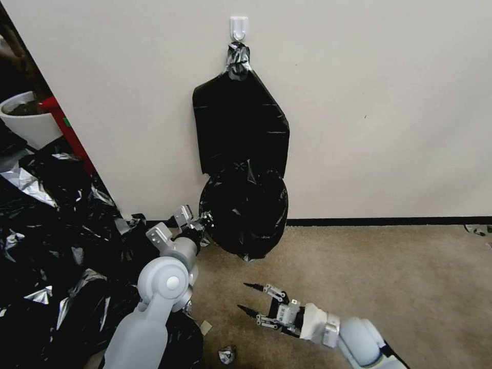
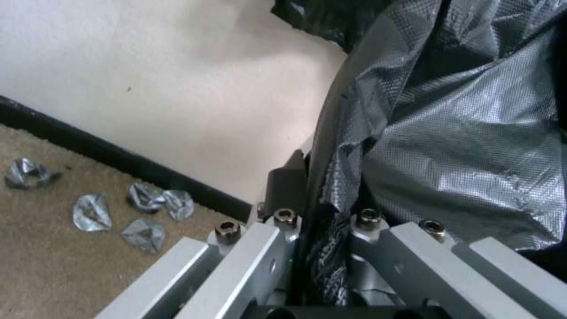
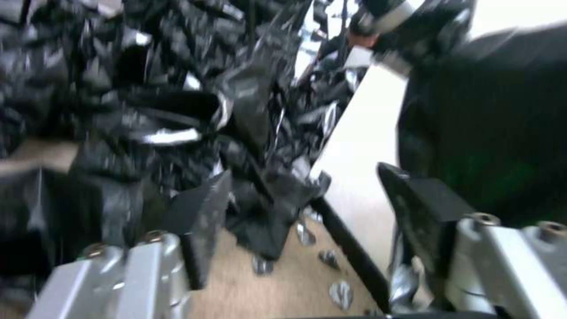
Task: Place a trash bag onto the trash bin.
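- The trash bag (image 1: 245,215) stood on the carpet (image 1: 369,287) against the far wall (image 1: 384,102), and seemed already draped over the trash bin, since no cream plastic was visible.
- Directly above it a flat black bundle (image 1: 240,125) hung from a white hook (image 1: 239,26).
- The left gripper (image 1: 205,221) was at the bag's left edge, its fingers (image 2: 286,186) closed narrow with a fold of film pinched between them.
- The right gripper (image 1: 249,297) hovered low over the carpet, near side, apart from the bag, fingers (image 3: 422,208) spread wide and holding nothing.
- A heap of black film (image 1: 56,241) lay to the left.
- Judgement: the fitting step was in hand; the next move called for pulling the film down snug round the rim without tearing it.
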